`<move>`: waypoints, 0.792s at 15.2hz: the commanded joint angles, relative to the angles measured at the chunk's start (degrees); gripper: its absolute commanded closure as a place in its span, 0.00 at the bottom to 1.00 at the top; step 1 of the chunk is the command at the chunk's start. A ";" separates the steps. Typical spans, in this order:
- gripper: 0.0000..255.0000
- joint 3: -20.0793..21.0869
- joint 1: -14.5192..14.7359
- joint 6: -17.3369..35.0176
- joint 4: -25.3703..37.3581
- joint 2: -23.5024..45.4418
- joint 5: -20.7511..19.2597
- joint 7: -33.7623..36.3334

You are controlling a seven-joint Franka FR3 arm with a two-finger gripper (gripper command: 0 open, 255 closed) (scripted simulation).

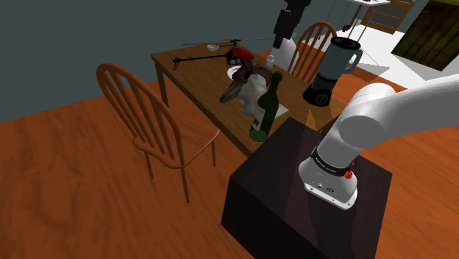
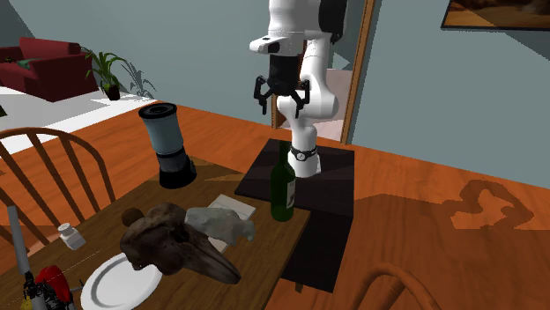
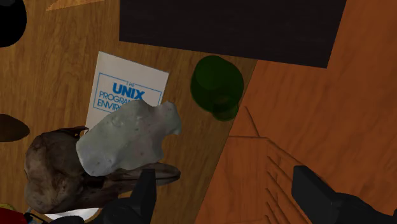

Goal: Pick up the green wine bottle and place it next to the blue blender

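In the shoulder view, the dark green glass wine bottle [image 1: 266, 110] stands upright at the near edge of the brown wooden table [image 1: 191, 70], just beside the dark box stand [image 1: 294, 199]. The blender with a bluish-grey jar and black base [image 1: 333, 72] stands near it, toward this view's right. A red toy helicopter [image 1: 234, 54] lies farther back, and a brown spindle-back wooden chair [image 1: 143, 121] stands off the table's side. We judge both to be out of our path.

In the second exterior view, the all-black two-finger gripper [image 2: 282, 107] hangs well above the bottle, its jaws spread wide and holding nothing. We take the step in hand to be the descent. We should come straight down with the jaws open and close on the neck or shoulder. A pale grey rock-like lump [image 2: 220, 225] and a brown beaked animal skull [image 2: 172, 242] lie near the line to the blender, so we would lift high before carrying across.

In the wrist view, the bottle's top sits ahead of the fingers [image 3: 143, 197], not between them, so we must centre over it first. A white paperback book with blue UNIX lettering [image 3: 130, 89] lies flat beside the bottle. The lump lies close to one finger, which could brush it.
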 commanded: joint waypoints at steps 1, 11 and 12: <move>0.00 0.00 0.00 0.00 0.00 0.00 0.00 0.00; 0.00 -1.28 1.61 10.06 -17.55 -5.85 -1.22 -4.38; 0.00 -1.35 1.58 10.89 -18.26 -5.73 -1.29 -4.37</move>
